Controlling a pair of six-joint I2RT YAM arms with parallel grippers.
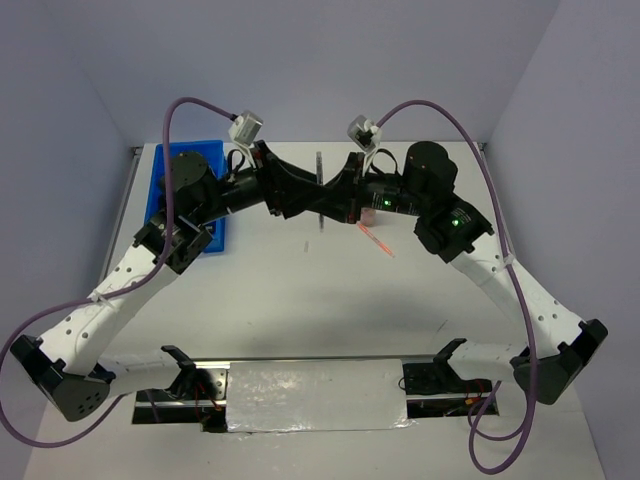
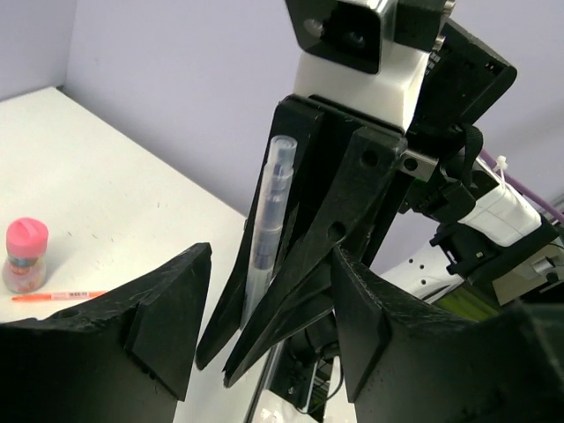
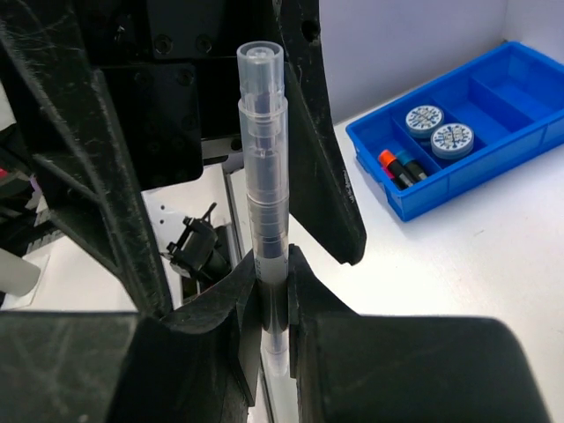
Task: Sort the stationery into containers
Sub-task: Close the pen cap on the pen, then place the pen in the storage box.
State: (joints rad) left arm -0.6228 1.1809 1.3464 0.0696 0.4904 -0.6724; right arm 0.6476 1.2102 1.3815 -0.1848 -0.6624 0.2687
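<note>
Gripping a clear plastic pen [image 3: 262, 159] low on its barrel, our right gripper [image 3: 271, 280] is clamped tight on it between two matte black fingers. The pen stands nearly upright. It is a translucent cylinder built of stepped, ringed segments, with a round flat end on top.

Our left gripper [image 2: 273, 264] faces it with its jaws spread wide. Its rough, wedge-shaped fingers flank the upper part of the pen, one on each side, and we cannot tell whether either touches the barrel. Seen from above, both grippers meet over the middle of the white table [image 1: 300, 300], with the pen a thin grey line between them.

To the far left sits the blue plastic tray [image 3: 388, 189], glossy and rectangular, split by thin walls into compartments. One compartment holds two round discs [image 3: 424, 119] with blue-and-white patterned faces, lying flat and touching. The adjoining one holds an orange-capped highlighter [image 3: 386, 160] and a blue-capped highlighter [image 3: 405, 160], both stubby and black, lying side by side.

On the bare table stands a pink-capped tube [image 2: 25, 256], small and squat. A thin orange stick [image 2: 57, 296] lies flat just beside it.
</note>
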